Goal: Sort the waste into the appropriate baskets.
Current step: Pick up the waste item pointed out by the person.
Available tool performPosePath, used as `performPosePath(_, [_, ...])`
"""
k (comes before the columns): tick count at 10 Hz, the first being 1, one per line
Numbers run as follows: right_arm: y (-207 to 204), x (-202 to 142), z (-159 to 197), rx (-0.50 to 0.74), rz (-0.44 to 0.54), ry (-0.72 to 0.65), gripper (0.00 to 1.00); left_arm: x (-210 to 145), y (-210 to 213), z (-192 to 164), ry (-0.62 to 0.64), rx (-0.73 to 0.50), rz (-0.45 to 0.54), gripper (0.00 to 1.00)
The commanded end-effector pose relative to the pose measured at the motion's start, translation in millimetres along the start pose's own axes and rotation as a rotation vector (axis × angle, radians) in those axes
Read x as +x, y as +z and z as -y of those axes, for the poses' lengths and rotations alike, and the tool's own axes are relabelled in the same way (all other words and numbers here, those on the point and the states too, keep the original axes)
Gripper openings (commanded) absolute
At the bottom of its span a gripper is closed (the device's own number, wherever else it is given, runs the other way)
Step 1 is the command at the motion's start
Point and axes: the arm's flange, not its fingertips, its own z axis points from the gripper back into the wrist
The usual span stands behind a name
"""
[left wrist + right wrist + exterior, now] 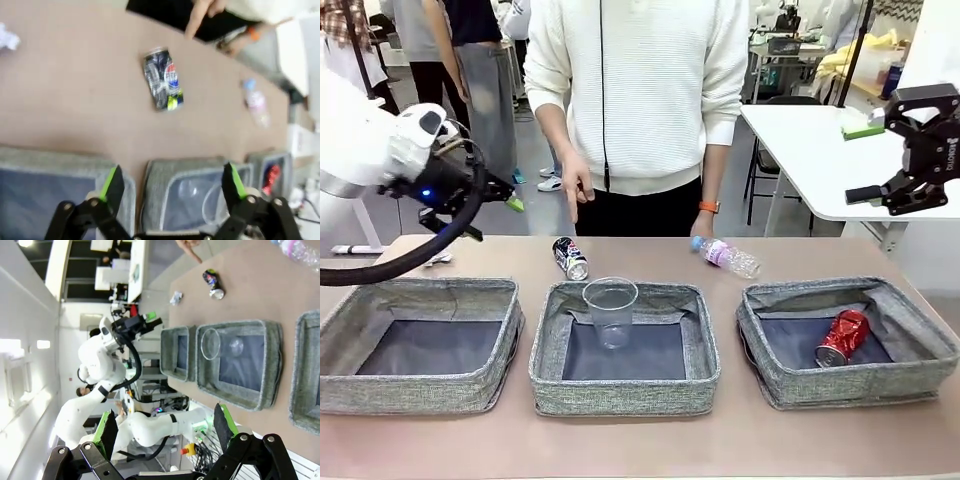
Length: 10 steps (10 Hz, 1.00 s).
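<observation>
Along the near side of the surface (pixel 640 445) three baskets stand in one row, with only narrow gaps between their soft rims. The middle basket (pixel 620 395) holds an upright clear cup (pixel 611 310). The right basket (pixel 850 385) holds a crushed red can (pixel 843 337). The left basket (pixel 420 395) shows its dark bottom.

Behind the row there is an open strip up to the far edge. On it lie a blue-silver can (pixel 570 257), a bottle (pixel 728 256) close to the edge, and crumpled paper (pixel 438 258) at the far left. The person's hand (pixel 578 190) points down just above the can.

The left gripper (pixel 510 197) hovers over the far left corner with its jaws spread wide and nothing between them. The right gripper (pixel 865 160) hangs high beyond the right basket, also wide and holding nothing.
</observation>
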Motion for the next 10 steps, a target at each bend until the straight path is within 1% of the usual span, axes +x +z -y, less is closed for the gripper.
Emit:
performPosePath(1, [0,1,-4,0.009,-0.001,-0.016,1.00,-12,13,-4,-0.013,-0.006,-0.055,1.00])
performPosePath(3, [0,1,-4,0.009,-0.001,-0.016,1.00,-12,13,-4,-0.013,-0.006,-0.055,1.00])
performPosePath(4, [0,1,-4,0.009,-0.001,-0.016,1.00,-1,-2,-2,-0.009,-0.008,-0.019,1.00])
performPosePath(5, [0,1,-4,0.009,-0.001,-0.016,1.00,7,-9,16,0.020,0.028,-0.041,1.00])
performPosePath(6, [0,1,-4,0.009,-0.001,-0.016,1.00,13,-24,48,-0.004,0.086,-0.052,1.00])
performPosePath(7, [0,1,-4,0.009,-0.001,-0.016,1.00,18,-46,79,-0.080,0.170,-0.080,1.00])
performPosePath(8, [0,1,-4,0.009,-0.001,-0.016,1.00,29,-74,104,-0.118,0.251,-0.098,1.00])
performPosePath(9, [0,1,-4,0.009,-0.001,-0.016,1.00,40,-94,111,-0.108,0.329,-0.115,1.00])
performPosePath(10, [0,1,-4,0.009,-0.001,-0.016,1.00,44,-109,108,-0.065,0.383,-0.104,1.00])
